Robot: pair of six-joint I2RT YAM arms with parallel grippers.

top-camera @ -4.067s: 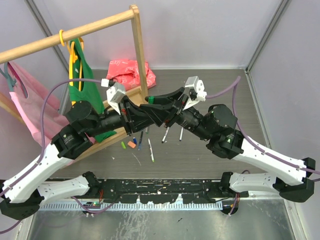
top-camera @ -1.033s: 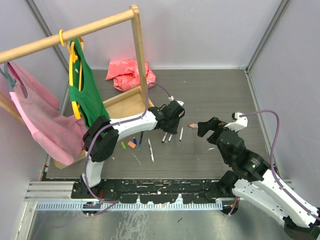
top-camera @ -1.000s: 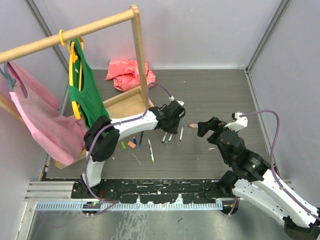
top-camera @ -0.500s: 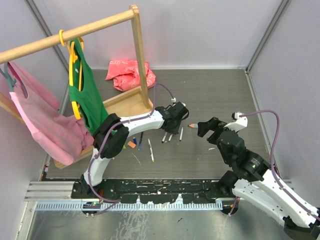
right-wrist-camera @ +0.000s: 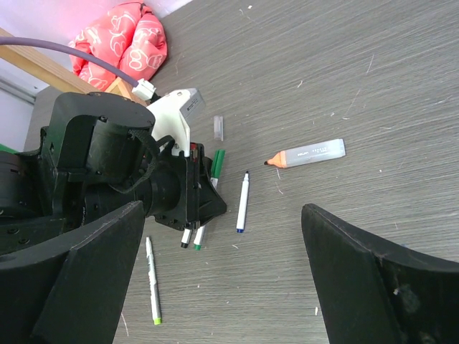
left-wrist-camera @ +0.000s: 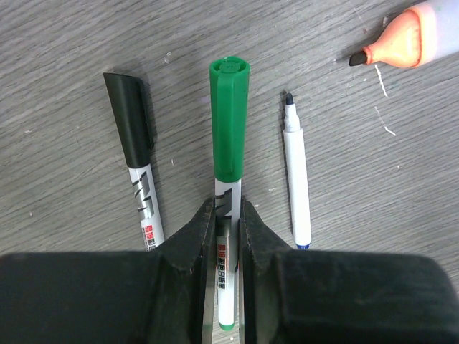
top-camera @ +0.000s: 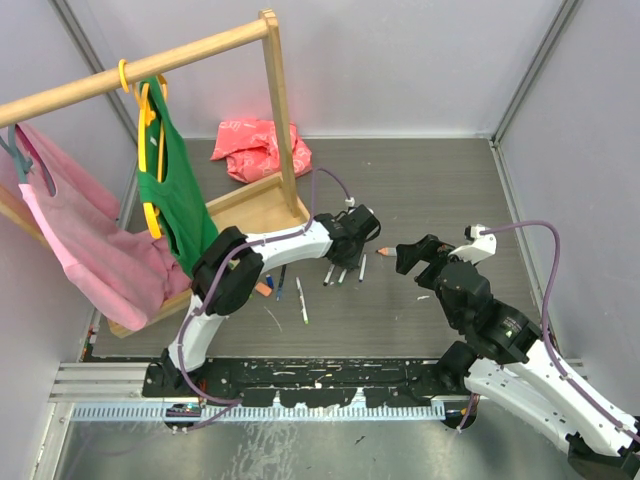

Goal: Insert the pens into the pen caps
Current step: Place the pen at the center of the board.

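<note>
My left gripper (left-wrist-camera: 228, 206) is shut on the white barrel of a pen with a green cap (left-wrist-camera: 229, 118); the pen lies flat on the table. Left of it lies a pen with a black cap (left-wrist-camera: 133, 136), and to the right an uncapped blue pen (left-wrist-camera: 296, 179). An orange-tipped grey marker (left-wrist-camera: 409, 32) lies beyond them. From above, the left gripper (top-camera: 352, 236) sits over this pen group (top-camera: 340, 272). Loose green (top-camera: 247, 290) and orange (top-camera: 263, 288) pen caps lie further left. My right gripper (top-camera: 412, 256) hovers open and holds nothing, with the blue pen (right-wrist-camera: 243, 201) ahead of it.
A wooden clothes rack (top-camera: 280, 110) with a green garment (top-camera: 170, 190) and a pink one (top-camera: 80, 250) stands at the back left, its base board (top-camera: 250, 205) beside the pens. A red bag (top-camera: 258, 145) lies behind. Another pen (top-camera: 301, 300) lies near the front, and a small clear cap (right-wrist-camera: 218, 127) beyond the green pen.
The left gripper has moved far down to the table, still shut on the green-capped pen. The right arm has moved down and away, and its gripper has opened wide.
</note>
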